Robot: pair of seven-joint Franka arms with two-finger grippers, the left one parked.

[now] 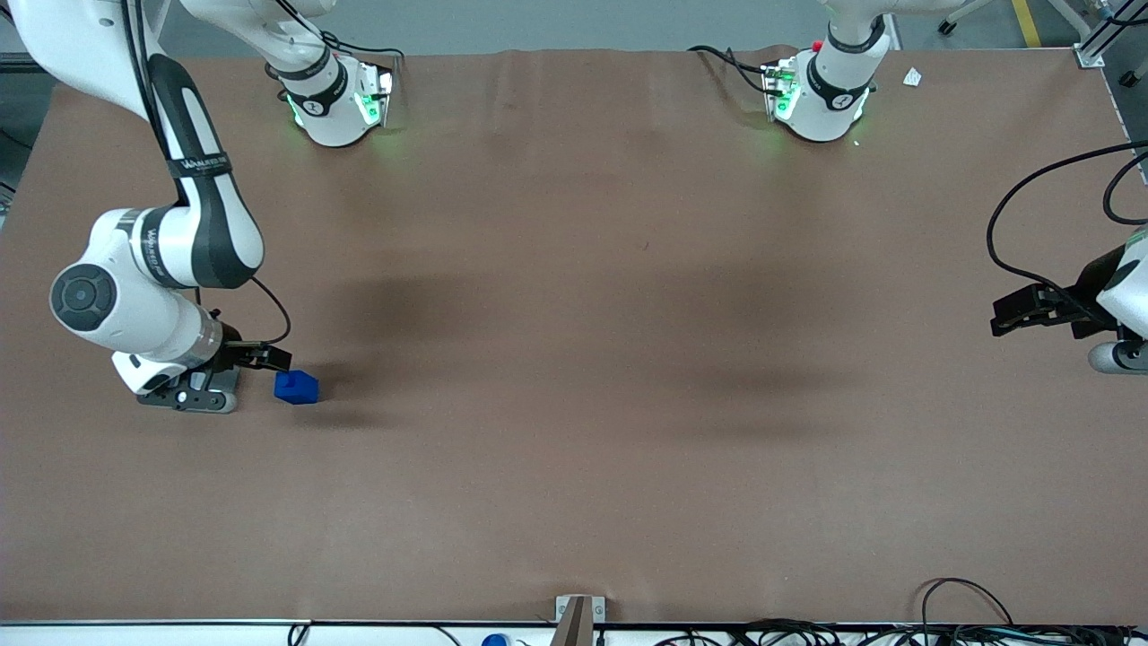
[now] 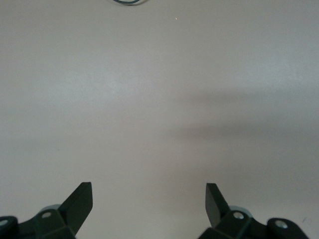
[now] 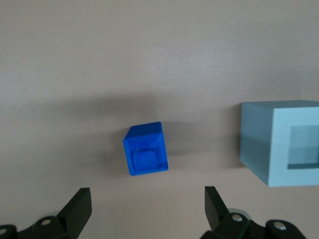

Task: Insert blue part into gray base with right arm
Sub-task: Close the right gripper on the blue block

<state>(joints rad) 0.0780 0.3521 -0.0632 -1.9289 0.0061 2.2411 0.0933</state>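
The blue part [image 1: 297, 387] lies on the brown table at the working arm's end, its raised stub facing the wrist camera [image 3: 145, 149]. My right gripper [image 1: 190, 395] hangs well above the table. In the right wrist view the gripper [image 3: 148, 198] is open, its black fingers [image 3: 79, 205] wide apart with nothing between them, and the blue part sits ahead of the fingertips, apart from them. The gray base [image 3: 271, 144] rests on the table beside the blue part, its square recess showing on the face toward the wrist camera. The front view does not show the base.
Two arm bases [image 1: 339, 100] [image 1: 821, 90] stand at the table edge farthest from the front camera. The parked arm's gripper [image 1: 1040, 309] reaches in at its end. Cables [image 1: 969, 619] and a small bracket [image 1: 578, 615] line the nearest edge.
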